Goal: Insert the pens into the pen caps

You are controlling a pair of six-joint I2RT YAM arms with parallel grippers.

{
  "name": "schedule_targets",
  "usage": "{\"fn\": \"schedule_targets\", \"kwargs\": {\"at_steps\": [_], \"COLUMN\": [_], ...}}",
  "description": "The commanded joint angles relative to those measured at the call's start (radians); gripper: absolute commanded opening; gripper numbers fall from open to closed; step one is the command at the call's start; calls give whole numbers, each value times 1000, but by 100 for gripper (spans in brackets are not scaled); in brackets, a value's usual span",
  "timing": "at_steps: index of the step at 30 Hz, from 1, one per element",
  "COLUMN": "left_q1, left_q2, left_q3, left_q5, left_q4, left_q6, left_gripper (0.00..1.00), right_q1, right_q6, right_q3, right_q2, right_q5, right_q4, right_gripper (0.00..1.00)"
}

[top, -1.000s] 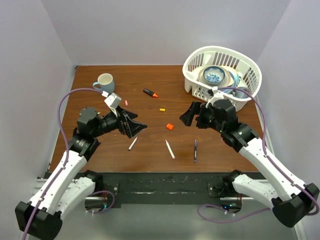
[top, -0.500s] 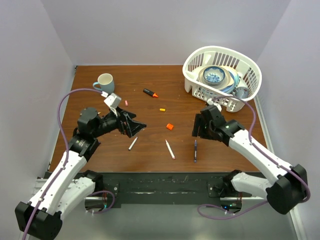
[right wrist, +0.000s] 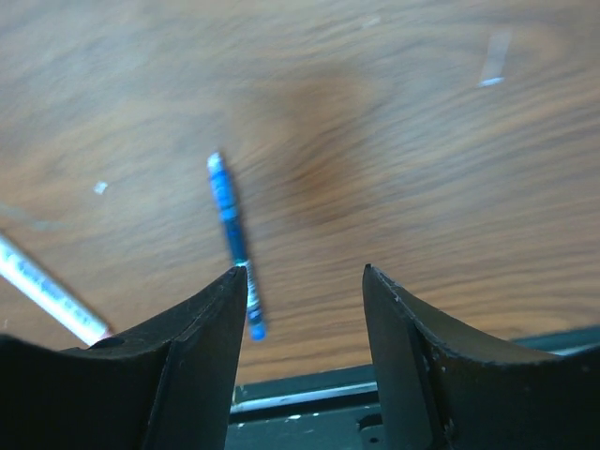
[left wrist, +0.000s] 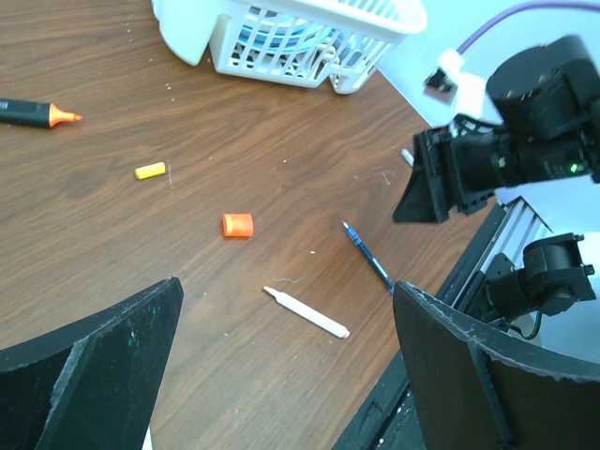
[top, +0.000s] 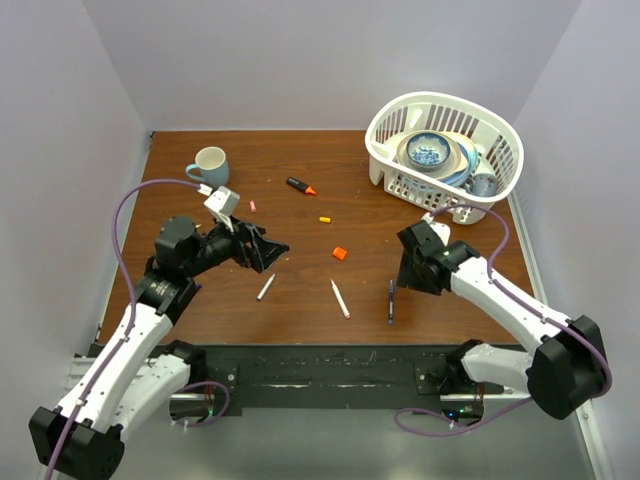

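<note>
Right tool (right wrist: 303,272): fingers spread, nothing between them, aimed down at the worktop (top: 290,150).
Dark blue pen (right wrist: 232,234): lies flat at the worktop's near edge. In the wrist view its near end sits just inside the gap, close against the view-left finger and off centre.
Why so placed: judged to be passing over this pen toward the pale pen farther right. The open jaws straddle one end.
Right arm pose: reaches inward from its base, forearm low, wrist bent so the tool tips down just beyond the pen.
Left tool (left wrist: 286,284): wide open and empty, held off the worktop and facing the middle of the scene.
Left arm pose: elbow raised, tool roughly level. Likely waiting where it overlooks the caps.
Caps: orange cap (left wrist: 237,225) mid-worktop, yellow cap (left wrist: 150,171) farther back, pink cap (top: 252,206) beyond the left tool. All lie loose, apart from every pen.
Other pens: white pen (left wrist: 307,312) near the blue one, not touching; a pale pen (top: 265,288) below the left tool; a black, orange-tipped marker (top: 300,186) at the back.
</note>
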Motion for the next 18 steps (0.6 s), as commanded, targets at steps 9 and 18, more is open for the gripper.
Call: {"fn": "schedule_targets", "kwargs": {"at_steps": [9,18], "left_q1": [-1,-10], "left_q2": [-29,-20], "left_q3": [33,41], "left_q5": [-39,-103], "left_q4": [-12,-52], "left_q6": [-8,-12], "left_gripper": [100,99], "right_q1": [-446,-618], "right_q6": [-64,-79], "right_q3": [103,109], "right_q2": [-22,56], "right_q5": [198,213], "right_q4": [-85,-11], "right_gripper": [58,53]}}
